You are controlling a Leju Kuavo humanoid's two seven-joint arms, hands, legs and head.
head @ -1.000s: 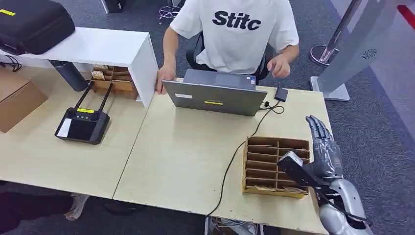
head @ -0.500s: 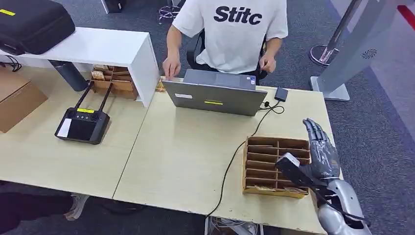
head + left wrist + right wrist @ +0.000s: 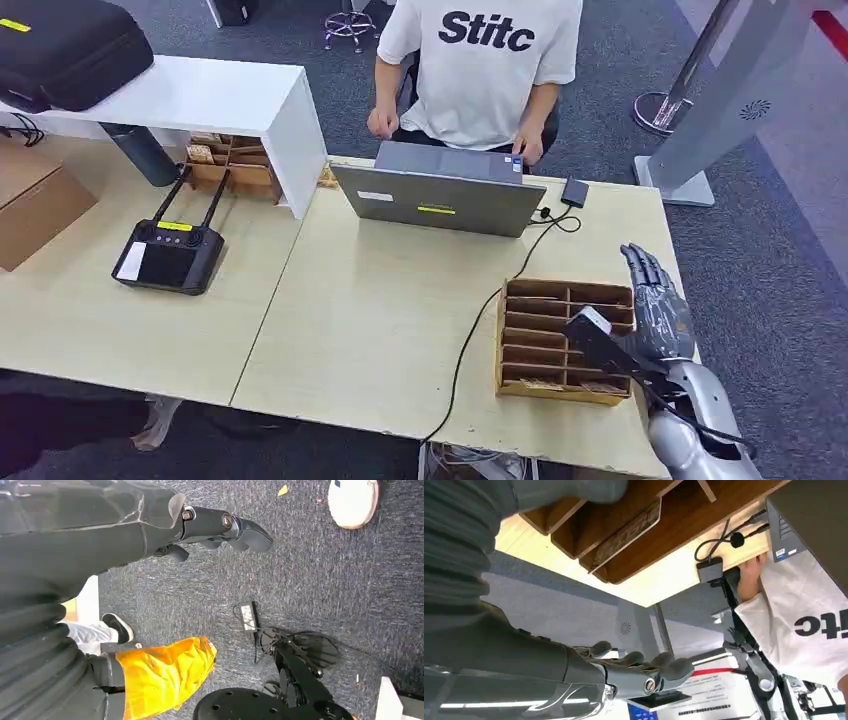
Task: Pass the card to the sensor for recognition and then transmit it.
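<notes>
Bench (image 3: 380,330) carries all items. Laptop (image 3: 440,198) at far edge, centre; person (image 3: 480,70) seated behind it. Sensor (image 3: 574,192) right of laptop, near far edge. Tray (image 3: 560,340) at near right; right hand (image 3: 658,312) just right of tray. Controller (image 3: 168,255) at left. Shelf (image 3: 200,100) at far left, case (image 3: 65,50) on it. Box (image 3: 35,205) at left edge.

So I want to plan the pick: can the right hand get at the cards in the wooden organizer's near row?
Probably yes. The right hand hovers open beside the wooden organizer, whose slots are open-topped, and nothing lies over the cards in the near row.
</notes>
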